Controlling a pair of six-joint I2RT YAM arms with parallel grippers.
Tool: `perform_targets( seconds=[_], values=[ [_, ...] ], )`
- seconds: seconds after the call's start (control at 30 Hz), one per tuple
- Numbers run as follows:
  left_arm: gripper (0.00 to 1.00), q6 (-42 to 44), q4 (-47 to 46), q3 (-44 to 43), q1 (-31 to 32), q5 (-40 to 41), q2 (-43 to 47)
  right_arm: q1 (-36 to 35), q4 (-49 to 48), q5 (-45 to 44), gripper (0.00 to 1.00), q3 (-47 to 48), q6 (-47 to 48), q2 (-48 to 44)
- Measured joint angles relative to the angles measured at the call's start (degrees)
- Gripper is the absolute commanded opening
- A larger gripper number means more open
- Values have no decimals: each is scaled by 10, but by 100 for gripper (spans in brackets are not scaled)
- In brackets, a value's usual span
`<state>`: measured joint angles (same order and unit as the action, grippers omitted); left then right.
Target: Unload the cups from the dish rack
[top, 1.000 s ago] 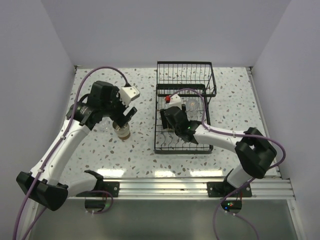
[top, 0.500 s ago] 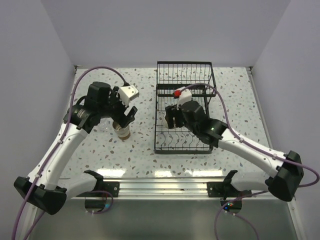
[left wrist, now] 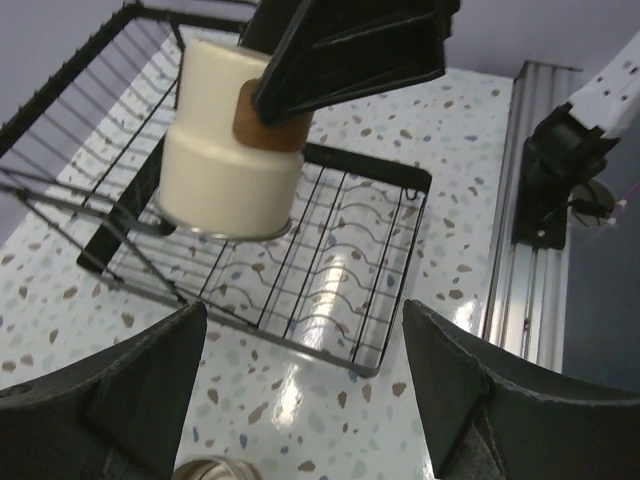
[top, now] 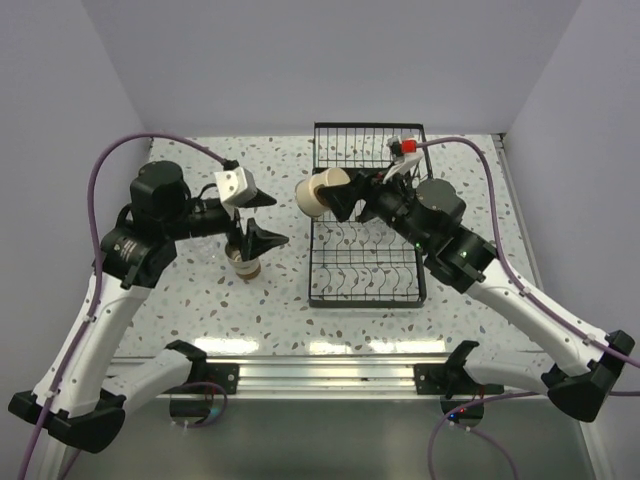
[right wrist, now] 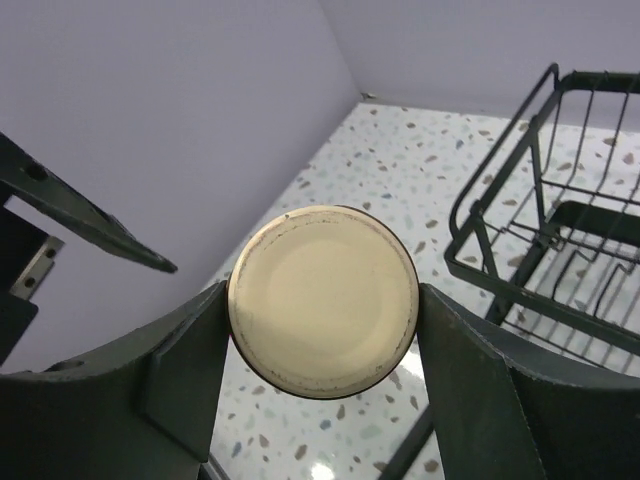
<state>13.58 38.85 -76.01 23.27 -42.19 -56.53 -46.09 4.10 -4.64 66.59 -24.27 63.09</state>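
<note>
My right gripper (top: 338, 197) is shut on a cream cup (top: 318, 195) with a brown band. It holds the cup on its side in the air over the left edge of the black wire dish rack (top: 366, 285). In the right wrist view the cup's round base (right wrist: 322, 300) sits between my right gripper's (right wrist: 320, 345) two fingers. In the left wrist view this cup (left wrist: 225, 150) hangs over the rack (left wrist: 340, 280). My left gripper (top: 256, 236) is open and empty high above a second cup (top: 243, 264), which stands upright on the table left of the rack. Its rim (left wrist: 208, 469) shows below the left gripper (left wrist: 303, 322).
The rack's taller basket section (top: 370, 150) stands at the far end. The speckled table (top: 280, 300) is walled at the back and both sides. A metal rail (top: 330, 372) runs along the near edge. One left finger (right wrist: 85, 215) shows in the right wrist view.
My right gripper has lifted a cream cup out of the rack and swung it up and to the left. My left gripper has drawn back from the cup on the table.
</note>
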Motion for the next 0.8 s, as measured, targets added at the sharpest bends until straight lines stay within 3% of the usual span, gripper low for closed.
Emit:
perform_targets(
  seconds=[0.17,0.5,0.6,0.7,0.73,0.8],
  values=[
    [81,-51,-74,-3,0,-84,-17,5,-63,26,6,0,-55,4],
    [68,-172,-208,-1,0,-121,-65,9,-184,62,5,-21,-131,-8],
    [58,-210,-251,-1,0,-132,-74,8,-208,72,5,-28,-147,-10],
    [41,-236,-271,-5,0,-138,-79,8,-230,75,4,-42,-163,-11],
    [27,-242,-274,-6,-1,-137,-80,8,-238,77,4,-47,-170,-12],
    [15,-254,-276,-8,-3,-141,-80,8,-256,79,4,-55,-179,-14]
  ],
)
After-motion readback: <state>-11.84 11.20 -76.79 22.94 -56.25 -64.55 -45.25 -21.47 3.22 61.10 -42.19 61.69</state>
